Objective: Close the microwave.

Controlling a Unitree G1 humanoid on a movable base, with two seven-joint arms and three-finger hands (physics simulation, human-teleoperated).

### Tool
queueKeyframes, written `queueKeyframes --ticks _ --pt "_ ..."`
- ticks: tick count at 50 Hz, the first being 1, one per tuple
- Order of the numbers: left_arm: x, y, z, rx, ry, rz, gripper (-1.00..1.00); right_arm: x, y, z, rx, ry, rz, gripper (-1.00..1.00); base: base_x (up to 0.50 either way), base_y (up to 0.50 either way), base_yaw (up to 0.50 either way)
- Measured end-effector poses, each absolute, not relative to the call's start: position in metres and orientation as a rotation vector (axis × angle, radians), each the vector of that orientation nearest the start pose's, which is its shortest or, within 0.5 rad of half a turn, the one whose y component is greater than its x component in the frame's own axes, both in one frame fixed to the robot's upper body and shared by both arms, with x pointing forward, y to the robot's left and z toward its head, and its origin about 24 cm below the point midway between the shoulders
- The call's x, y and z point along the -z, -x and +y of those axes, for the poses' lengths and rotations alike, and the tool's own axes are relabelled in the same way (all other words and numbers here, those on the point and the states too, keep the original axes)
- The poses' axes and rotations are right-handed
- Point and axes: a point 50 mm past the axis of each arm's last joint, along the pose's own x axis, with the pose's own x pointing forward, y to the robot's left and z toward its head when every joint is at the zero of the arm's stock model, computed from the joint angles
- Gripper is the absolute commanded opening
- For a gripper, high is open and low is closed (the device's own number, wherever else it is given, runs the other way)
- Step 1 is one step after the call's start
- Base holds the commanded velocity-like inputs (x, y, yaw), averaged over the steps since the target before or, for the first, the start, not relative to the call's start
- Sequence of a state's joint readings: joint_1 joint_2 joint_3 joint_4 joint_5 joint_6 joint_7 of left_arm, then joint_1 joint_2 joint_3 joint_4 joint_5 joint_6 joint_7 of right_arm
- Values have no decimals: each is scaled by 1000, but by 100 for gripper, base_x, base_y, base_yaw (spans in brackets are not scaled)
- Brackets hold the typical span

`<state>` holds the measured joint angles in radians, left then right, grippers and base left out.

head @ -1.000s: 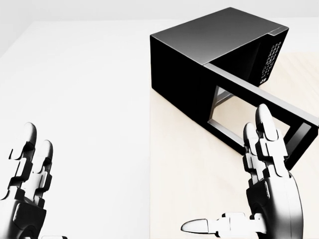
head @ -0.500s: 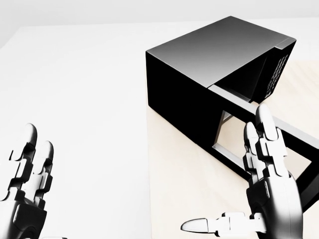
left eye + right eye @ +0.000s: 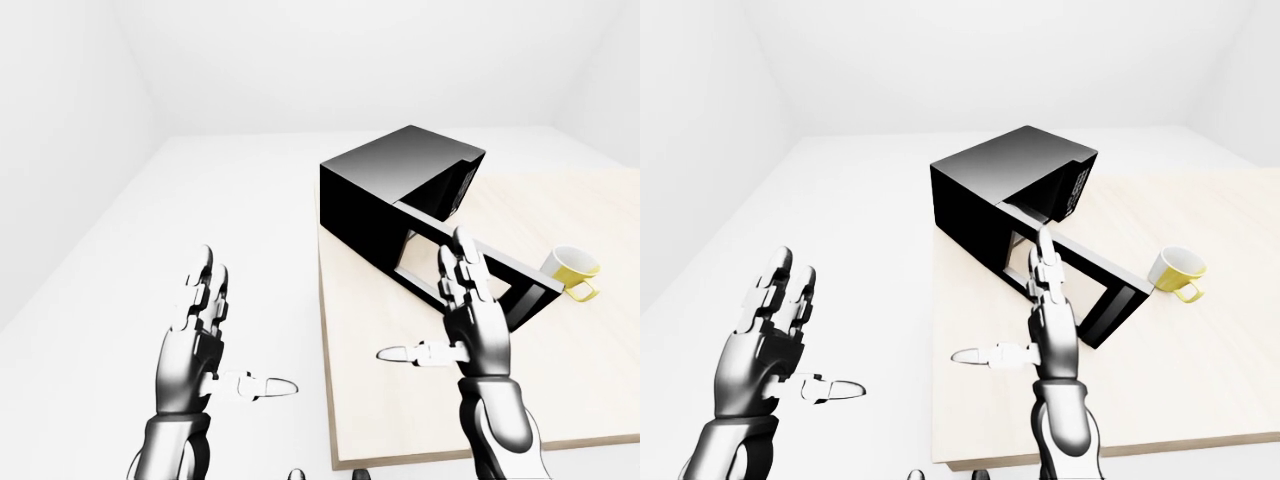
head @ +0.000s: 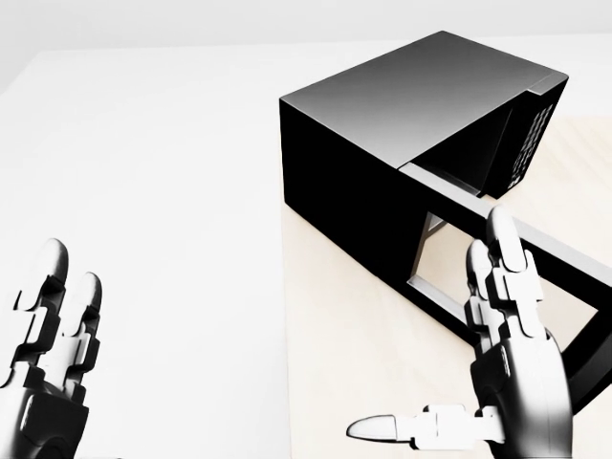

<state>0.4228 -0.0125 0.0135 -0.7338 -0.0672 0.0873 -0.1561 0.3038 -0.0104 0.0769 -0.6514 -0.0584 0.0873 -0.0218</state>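
door (image 3: 470, 268) swung wide, sticks out toward lower right of left-eye view, blocks your right hand (image 3: 470, 318) going straight up-view | yellow mug (image 3: 573, 268) just beside door's far end, tight there | bare table (image 3: 380, 400) below door is open | left hand (image 3: 195, 335) off table, unobstructed

Black box microwave (image 3: 385, 180) sits at upper-left corner of pale wooden surface (image 3: 400, 410), turned at angle. Door (image 3: 480, 265) swung wide open, reaching toward left-eye view's right; dark frame with see-through window pane. Keypad strip (image 4: 524, 134) visible on face beside cavity. Body upright, top panel glossy grey.
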Motion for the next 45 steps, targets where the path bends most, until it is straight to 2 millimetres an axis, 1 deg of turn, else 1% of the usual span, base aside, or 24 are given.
queueKeyframes --ticks 6,33,45 --pt "-119 -165 164 40 16 -246 100 -111 -196 -152 51 59 -237 100 0 0 0" --pt "-119 -164 164 37 18 -242 100 -47 -247 -156 81 66 -36 100 0 0 0" --pt "-119 -164 164 36 19 -242 100 -30 -259 -157 91 68 7 100 0 0 0"
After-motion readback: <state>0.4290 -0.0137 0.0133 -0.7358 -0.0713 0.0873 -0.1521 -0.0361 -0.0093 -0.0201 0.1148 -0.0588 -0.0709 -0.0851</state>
